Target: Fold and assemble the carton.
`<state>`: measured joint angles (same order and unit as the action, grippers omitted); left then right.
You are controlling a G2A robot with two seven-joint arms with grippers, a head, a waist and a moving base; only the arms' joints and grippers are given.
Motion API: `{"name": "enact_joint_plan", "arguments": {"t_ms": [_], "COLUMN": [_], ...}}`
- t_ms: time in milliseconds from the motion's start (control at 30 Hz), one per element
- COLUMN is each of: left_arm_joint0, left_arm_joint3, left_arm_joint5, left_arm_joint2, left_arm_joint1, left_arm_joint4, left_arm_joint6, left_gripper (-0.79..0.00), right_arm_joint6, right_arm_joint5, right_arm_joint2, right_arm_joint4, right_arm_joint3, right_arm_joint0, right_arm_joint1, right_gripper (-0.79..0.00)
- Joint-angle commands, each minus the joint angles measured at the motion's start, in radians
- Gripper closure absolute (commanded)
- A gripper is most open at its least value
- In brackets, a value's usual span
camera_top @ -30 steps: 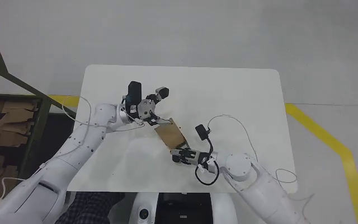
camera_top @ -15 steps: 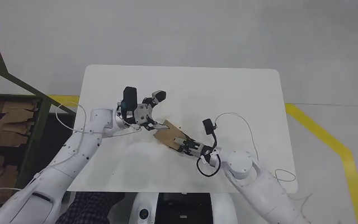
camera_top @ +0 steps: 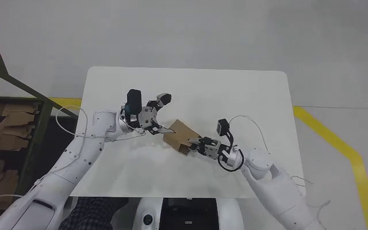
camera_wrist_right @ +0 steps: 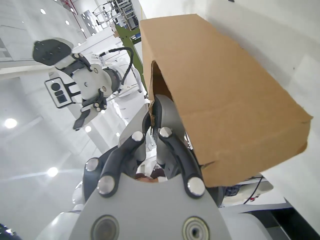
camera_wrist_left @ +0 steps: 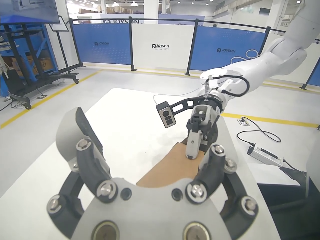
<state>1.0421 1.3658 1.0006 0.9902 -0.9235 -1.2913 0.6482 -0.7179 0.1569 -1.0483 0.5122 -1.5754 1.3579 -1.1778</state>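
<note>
The right gripper (camera_top: 195,144), clamped on the wall of the carton (camera_top: 179,133), has moved outward, and the carton is now opened into a sleeve. The left gripper (camera_top: 163,115) stays wide open just beside the carton. One right finger (camera_wrist_right: 162,111) is inside the carton's open end.

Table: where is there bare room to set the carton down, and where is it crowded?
The table is bare along its far edge, beyond the left gripper and the carton, widest toward the far right corner. Crowded: the middle and near edge, where the right gripper holds the carton and both arms lie over it.
</note>
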Motion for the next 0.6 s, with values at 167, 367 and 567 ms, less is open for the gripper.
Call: {"name": "enact_joint_plan", "arguments": {"t_ms": [167, 367, 567], "left_arm_joint0": [0.007, 0.005, -0.013], "left_arm_joint3": [0.006, 0.0, -0.016], "left_arm_joint5": [0.012, 0.012, 0.012], "left_arm_joint2": [0.012, 0.005, -0.008], "left_arm_joint1": [-0.001, -0.004, -0.007], "left_arm_joint4": [-0.011, -0.011, 0.003], "left_arm_joint6": [0.002, 0.002, -0.015], "left_gripper": [-0.785, -0.785, -0.785], "right_arm_joint6": [-0.078, -0.03, -0.006], "right_arm_joint5": [0.125, 0.166, 0.15], "right_arm_joint2": [-0.09, -0.128, -0.139], "right_arm_joint4": [0.005, 0.02, 0.09], "right_arm_joint3": [-0.045, -0.021, 0.055], "right_arm_joint0": [0.048, 0.037, -0.017], "right_arm_joint1": [0.029, 0.034, 0.026], "right_gripper": [0.0, 0.0, -0.018]}}
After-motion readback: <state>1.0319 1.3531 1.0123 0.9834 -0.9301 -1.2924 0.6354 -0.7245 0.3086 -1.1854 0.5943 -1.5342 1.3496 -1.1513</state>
